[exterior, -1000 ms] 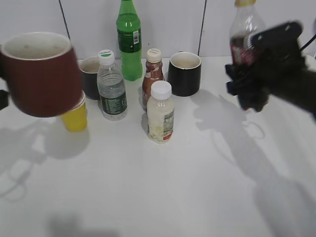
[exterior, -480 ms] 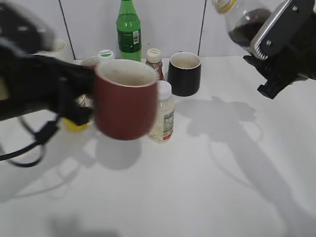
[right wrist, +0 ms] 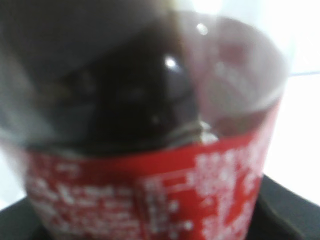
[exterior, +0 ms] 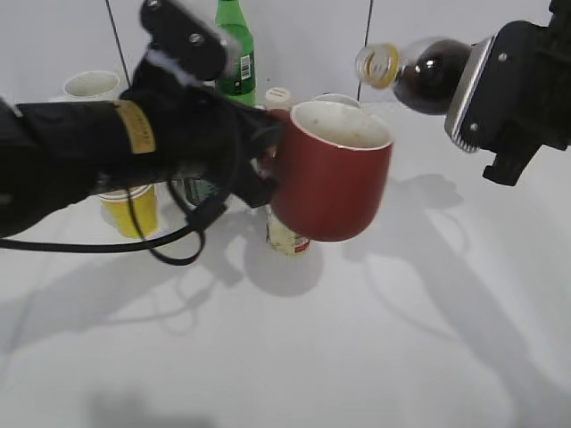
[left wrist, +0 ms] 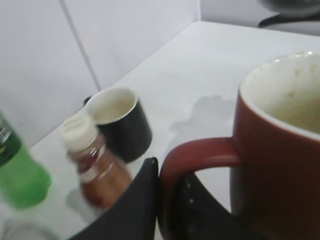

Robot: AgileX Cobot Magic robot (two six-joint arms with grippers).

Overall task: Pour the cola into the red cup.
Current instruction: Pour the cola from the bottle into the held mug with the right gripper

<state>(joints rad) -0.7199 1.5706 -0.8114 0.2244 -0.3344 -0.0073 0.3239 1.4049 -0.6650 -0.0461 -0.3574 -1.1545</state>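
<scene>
Wide maroon ceramic mug (exterior: 332,171) held above table centre, left gripper (left wrist: 167,200) clamped on its handle. Clear plastic cola bottle (exterior: 419,74) tilted at 2 o'clock, right gripper (exterior: 500,98) clamped on it. White table (exterior: 357,357) open toward 6 o'clock.

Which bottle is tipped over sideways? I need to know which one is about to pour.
The clear plastic cola bottle, held near-horizontal above the maroon ceramic mug; the green bottle stands upright.

The white table (exterior: 375,339) fills the lower frame and meets a white panelled wall at the top. Standing on it at upper left: a yellow paper cup (exterior: 132,212), a white cup (exterior: 92,85), a green bottle (exterior: 234,52). At centre: a brown bottle (left wrist: 95,167), a black mug (left wrist: 119,122), a white-capped bottle (exterior: 287,239), partly hidden.
</scene>
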